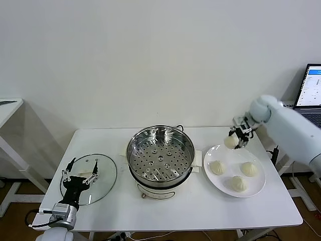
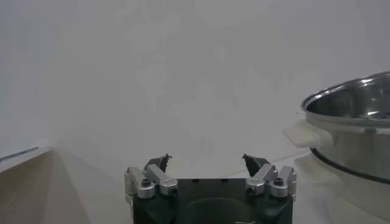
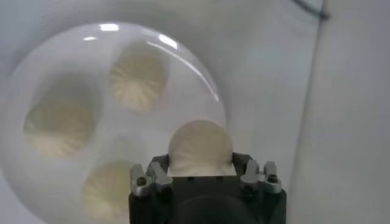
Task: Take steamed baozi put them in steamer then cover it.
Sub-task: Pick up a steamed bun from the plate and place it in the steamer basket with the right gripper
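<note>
White table (image 1: 200,211), right gripper (image 1: 239,136) raised over plate (image 1: 258,188), jaws clamped on baozi (image 1: 231,142), left gripper (image 1: 80,170) parked, jaws apart

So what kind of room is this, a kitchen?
Probably not a real kitchen, more likely a lab or test room set up for cooking practice. The steamer and the plate of baozi sit on a plain white table against a bare wall, and a laptop stands off to the side.
</note>
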Available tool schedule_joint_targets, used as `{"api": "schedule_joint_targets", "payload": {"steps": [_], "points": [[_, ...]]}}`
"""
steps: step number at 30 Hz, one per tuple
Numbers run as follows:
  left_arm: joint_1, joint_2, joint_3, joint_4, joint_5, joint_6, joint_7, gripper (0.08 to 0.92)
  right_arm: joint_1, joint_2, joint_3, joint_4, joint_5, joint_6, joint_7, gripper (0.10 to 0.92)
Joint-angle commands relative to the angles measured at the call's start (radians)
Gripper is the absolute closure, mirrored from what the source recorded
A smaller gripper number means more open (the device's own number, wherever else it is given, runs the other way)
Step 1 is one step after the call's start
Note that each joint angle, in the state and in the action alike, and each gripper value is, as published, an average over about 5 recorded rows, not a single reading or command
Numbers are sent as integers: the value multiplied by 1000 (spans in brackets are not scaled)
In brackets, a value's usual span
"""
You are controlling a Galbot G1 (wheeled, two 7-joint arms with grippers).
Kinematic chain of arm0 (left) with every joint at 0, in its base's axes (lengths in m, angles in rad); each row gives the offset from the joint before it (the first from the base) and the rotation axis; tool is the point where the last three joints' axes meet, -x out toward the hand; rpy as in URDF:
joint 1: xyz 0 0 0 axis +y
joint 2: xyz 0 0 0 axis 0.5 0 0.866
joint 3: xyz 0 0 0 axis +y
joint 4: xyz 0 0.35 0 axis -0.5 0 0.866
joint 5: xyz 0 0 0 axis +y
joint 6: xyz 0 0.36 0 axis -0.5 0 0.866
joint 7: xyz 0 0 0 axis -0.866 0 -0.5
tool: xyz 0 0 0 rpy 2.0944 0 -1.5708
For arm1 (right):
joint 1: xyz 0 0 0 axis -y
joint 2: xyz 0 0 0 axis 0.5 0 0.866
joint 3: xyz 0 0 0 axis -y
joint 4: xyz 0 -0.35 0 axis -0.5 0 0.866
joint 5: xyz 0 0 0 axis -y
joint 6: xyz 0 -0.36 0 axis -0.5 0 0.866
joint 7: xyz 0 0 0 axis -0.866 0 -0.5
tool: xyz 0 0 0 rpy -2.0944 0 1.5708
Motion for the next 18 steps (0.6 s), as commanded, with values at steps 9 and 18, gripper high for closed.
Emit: {"api": "schedule_joint_targets", "payload": {"steps": [9,18], "points": [[1,6,-17,7,-1,5,1,177,494,165,-410,300,165,461,6,338],[4,17,-49,19,-4,3,5,177,448,376,-441,219,156,517,68,338]]}}
